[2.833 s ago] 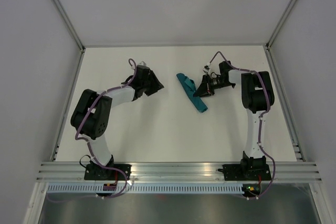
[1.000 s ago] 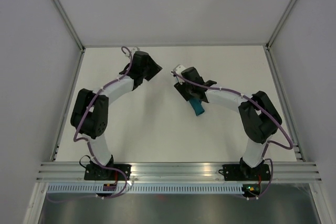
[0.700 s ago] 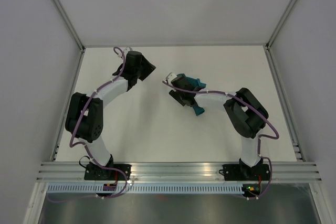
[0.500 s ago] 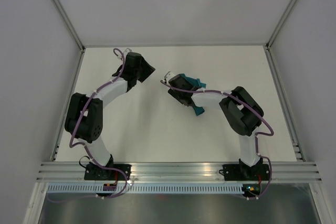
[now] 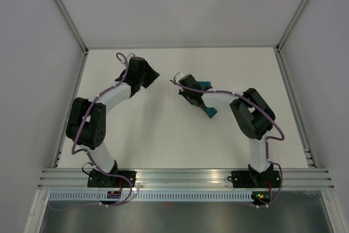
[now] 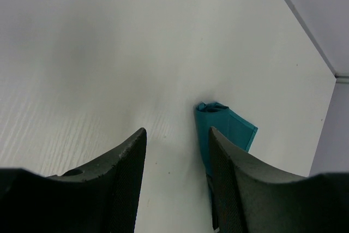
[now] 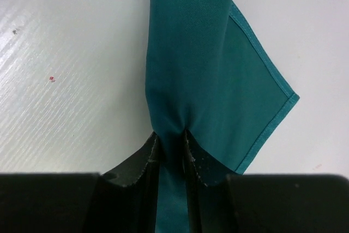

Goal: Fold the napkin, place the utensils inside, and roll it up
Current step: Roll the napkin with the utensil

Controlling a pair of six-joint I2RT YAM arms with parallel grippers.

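Right wrist view: your right pincer is nipped tight on the napkin. Both fingertips press into the teal cloth, so it bunches to a narrow waist between them. Ahead of the pincer the rolled cloth widens and runs straight away over the white table. A flat flap with a stitched hem juts out on the right of that view.

Left wrist view: your left pincer stands well open and holds nothing, with bare table under the gap. The napkin lies ahead of it, apart from it, off toward the right-hand finger, which hides its near end.

Top view: the two pincers point toward each other, near but not touching. Teal cloth shows beside the right pincer's wrist, and one end pokes out from under that forearm.
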